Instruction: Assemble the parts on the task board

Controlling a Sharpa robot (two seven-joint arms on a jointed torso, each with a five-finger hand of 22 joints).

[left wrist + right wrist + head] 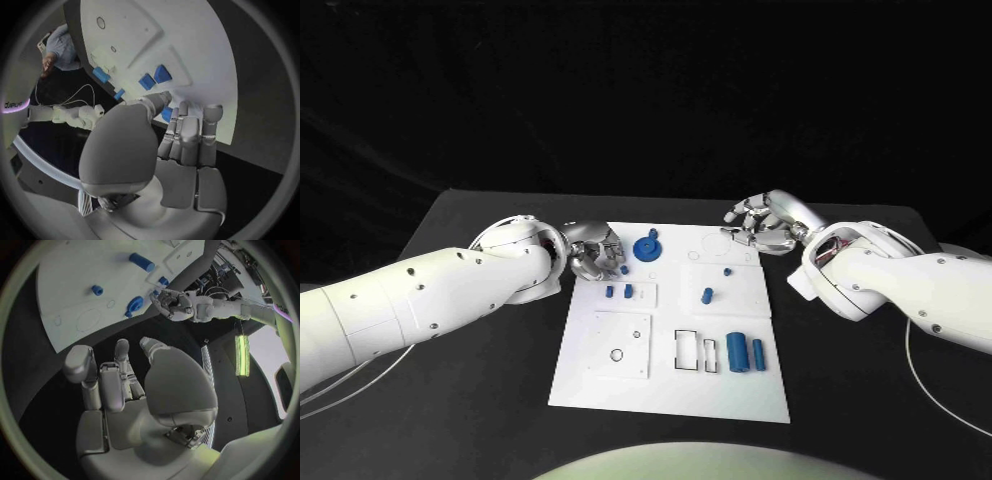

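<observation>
The white task board (668, 385) lies in the middle of the black table. A round blue part (646, 246) sits near its far left corner, and my left hand (593, 250) hovers right beside it with its fingers curled towards it. In the left wrist view a small blue peg (166, 114) peeks out between the thumb and fingers (190, 127); no grip shows. Two small blue pegs (619, 291) stand nearer on the board. My right hand (764, 222) hangs over the far right corner, fingers apart and holding nothing. Two blue cylinders (746, 352) lie near the right edge.
A blue piece (707, 295) and a smaller one (728, 270) stand on the board's right half. Black-outlined rectangular slots (687, 350) sit left of the cylinders, and a raised square plate with holes (620, 343) is on the near left. Black table (473, 400) surrounds the board.
</observation>
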